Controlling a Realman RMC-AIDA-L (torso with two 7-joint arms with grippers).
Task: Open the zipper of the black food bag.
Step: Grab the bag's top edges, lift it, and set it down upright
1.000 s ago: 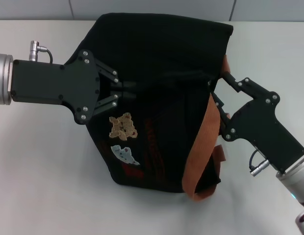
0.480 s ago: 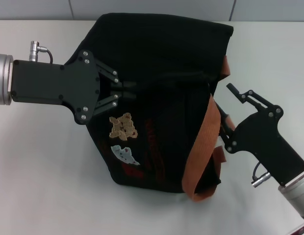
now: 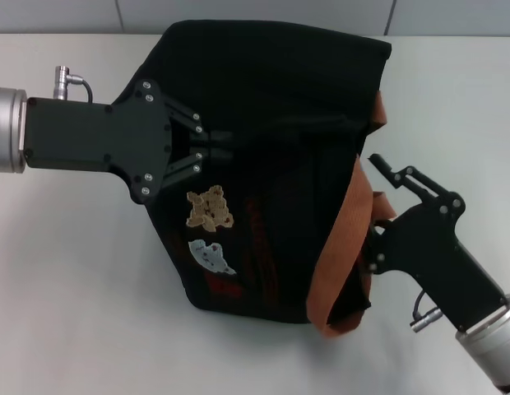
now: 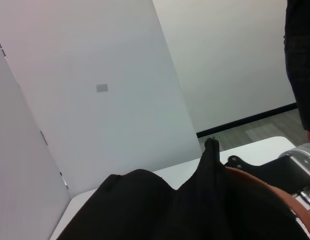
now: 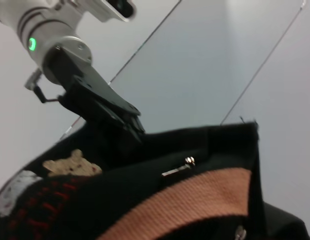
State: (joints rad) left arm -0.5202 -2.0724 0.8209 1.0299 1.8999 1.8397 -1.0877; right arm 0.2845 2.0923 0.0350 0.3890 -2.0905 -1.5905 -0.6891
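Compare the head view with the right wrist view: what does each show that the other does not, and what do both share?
Of the two, only the head view shows the right gripper, open beside the black food bag near its orange-brown strap, and the white table under the bag. Only the right wrist view shows the zipper's silver pull tab lying on the bag's top, plus the wall panels behind. Both show the left gripper shut on the bag's fabric, the bear patch and the strap.

One bag (image 3: 271,99), two tools
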